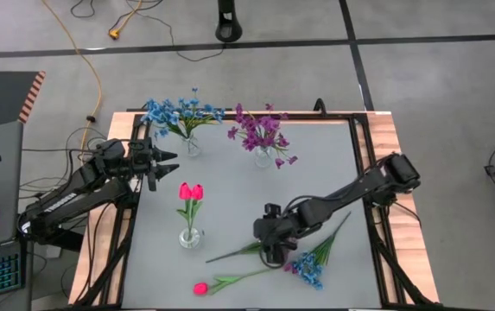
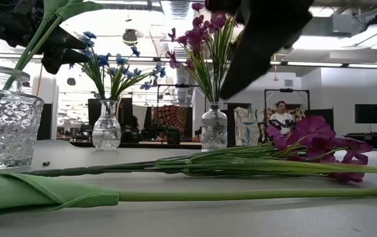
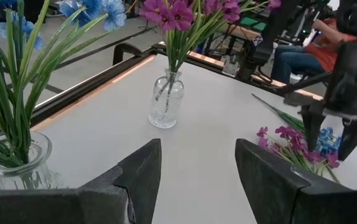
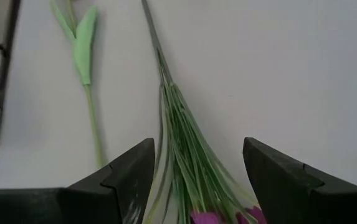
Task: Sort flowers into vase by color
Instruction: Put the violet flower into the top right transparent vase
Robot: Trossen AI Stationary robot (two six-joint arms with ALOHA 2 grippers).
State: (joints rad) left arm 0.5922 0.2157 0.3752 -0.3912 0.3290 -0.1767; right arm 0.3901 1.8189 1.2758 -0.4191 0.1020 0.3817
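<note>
my right end effector (image 1: 272, 251) hangs low over the loose stems at the near side of the worktop (image 1: 333, 173), fingers spread wide and holding nothing. in the right wrist view the grassy stalk of the purple stem (image 4: 181, 155) runs straight up between my fingers, purple blooms just showing at the base, with the loose tulip's stalk (image 4: 88, 74) lying beside it.

so i judge the step in hand is picking up this purple stem. a blue stem (image 1: 312, 266) and a pink-red tulip (image 1: 221, 282) also lie loose nearby.

next i need to drop onto the stalk, close on it alone without catching the tulip's stalk, then carry it to the purple vase (image 1: 264, 155).

my left end effector (image 1: 162, 164) waits open and empty beside the blue vase (image 1: 192, 145).
</note>
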